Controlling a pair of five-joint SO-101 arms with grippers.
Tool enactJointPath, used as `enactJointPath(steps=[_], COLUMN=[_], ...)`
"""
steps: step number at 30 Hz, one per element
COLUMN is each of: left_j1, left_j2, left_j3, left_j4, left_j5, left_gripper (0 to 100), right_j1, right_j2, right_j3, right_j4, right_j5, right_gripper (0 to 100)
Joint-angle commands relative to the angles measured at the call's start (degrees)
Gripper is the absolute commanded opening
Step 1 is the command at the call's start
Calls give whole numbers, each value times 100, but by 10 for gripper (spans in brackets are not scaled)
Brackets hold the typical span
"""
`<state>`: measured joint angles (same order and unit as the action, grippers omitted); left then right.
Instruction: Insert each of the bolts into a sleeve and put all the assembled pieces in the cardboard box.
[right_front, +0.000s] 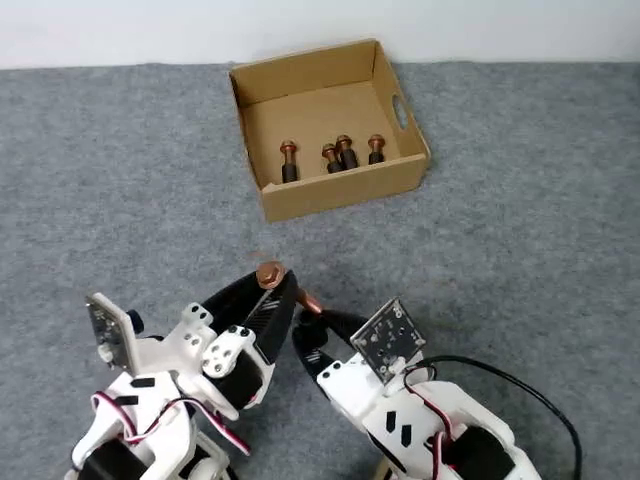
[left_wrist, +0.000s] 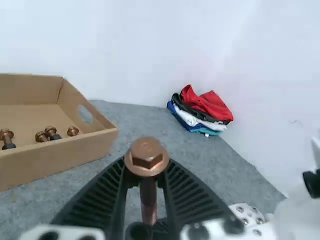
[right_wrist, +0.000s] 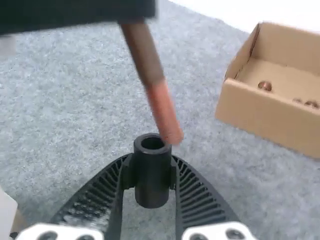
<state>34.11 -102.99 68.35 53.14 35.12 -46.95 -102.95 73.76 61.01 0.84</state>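
The left end effector clamps a copper hex-head bolt, its tilted tip at, perhaps just off, the mouth of the black cylindrical sleeve that the right end effector grips.

bolt head hid by blurred left tool | box cut at edge

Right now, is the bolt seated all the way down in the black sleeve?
No, the bolt has only its tip at the rim of the black sleeve, with its whole shank outside.
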Motion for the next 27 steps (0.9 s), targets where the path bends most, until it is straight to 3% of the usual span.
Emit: enactJointPath(steps=[1, 14, 22, 27], left_j1=[62, 53, 105, 105], left_j2=[-44, -44, -35, -35], left_j3=[-57, -435, 57, 418], left_j4=[-149, 281, 299, 299], left_j5=[-9, -422, -466, -985], left_gripper=[4, 4, 4, 4], right_j1=[-48, 251, 233, 233], right_j2=[-66, -66, -31, -31], right_j3=[-79, -79, -149, -167], right_j4=[-145, -163, -532, -576], right_j5=[176, 246, 941, 1380], right_gripper=[8, 8, 8, 8])
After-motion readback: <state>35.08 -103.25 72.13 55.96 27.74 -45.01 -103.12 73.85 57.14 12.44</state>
